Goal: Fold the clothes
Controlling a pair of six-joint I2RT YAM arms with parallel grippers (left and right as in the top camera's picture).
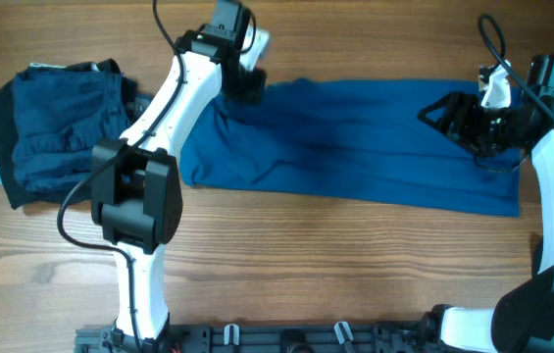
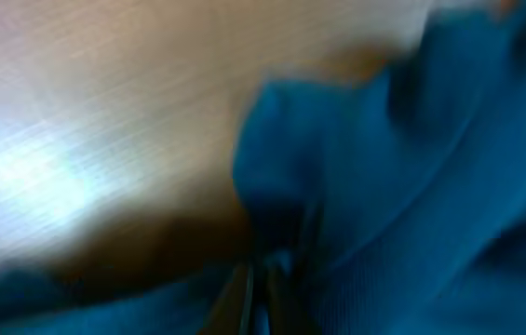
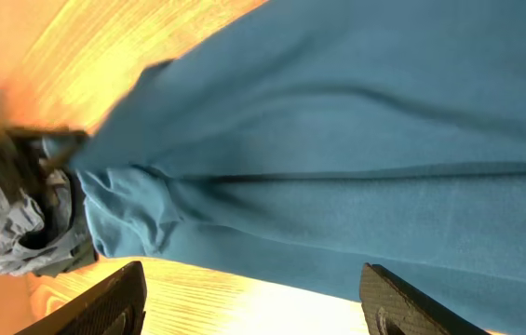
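The medium-blue shirt (image 1: pixel 355 147) lies as a long folded strip across the table, from the centre-left to the right edge. My left gripper (image 1: pixel 244 84) is at the strip's far-left top corner. In the blurred left wrist view its fingers (image 2: pixel 264 296) are pressed together on blue cloth (image 2: pixel 411 186). My right gripper (image 1: pixel 431 112) hovers over the strip's right part and points left. Its fingers (image 3: pixel 255 302) are spread wide and empty above the table, next to the cloth edge (image 3: pixel 356 158). A dark navy garment pile (image 1: pixel 56 132) sits at the far left.
The bare wooden tabletop (image 1: pixel 335 265) spans the front half. The left arm's base (image 1: pixel 188 336) stands in front of the shirt's left end. A rail with clips (image 1: pixel 286 338) runs along the front edge. The right arm's cable (image 1: pixel 497 44) loops at the back right.
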